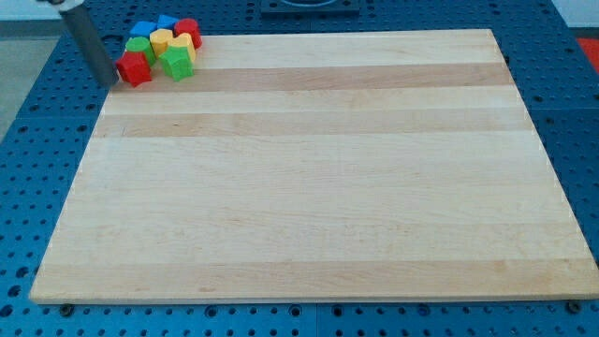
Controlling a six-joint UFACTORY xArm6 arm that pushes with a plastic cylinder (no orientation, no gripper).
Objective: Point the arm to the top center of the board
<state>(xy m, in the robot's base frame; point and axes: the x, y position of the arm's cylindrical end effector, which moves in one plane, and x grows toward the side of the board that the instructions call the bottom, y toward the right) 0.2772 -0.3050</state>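
Note:
My tip (108, 80) is at the board's top left corner, just left of a red block (134, 68) and close to touching it. The rod rises up and left out of the view's top. A tight cluster of blocks sits at that corner: the red block, a green star-like block (177, 63), a second green block (140, 48), a yellow block (161, 40), another yellow block (182, 44), a red block (188, 30) and blue blocks (146, 30) at the back. The top centre of the wooden board (309, 168) lies far to the tip's right.
The board lies on a blue perforated table (28, 187) that surrounds it on all sides. A dark fixture (307, 7) stands beyond the board's top edge at the middle.

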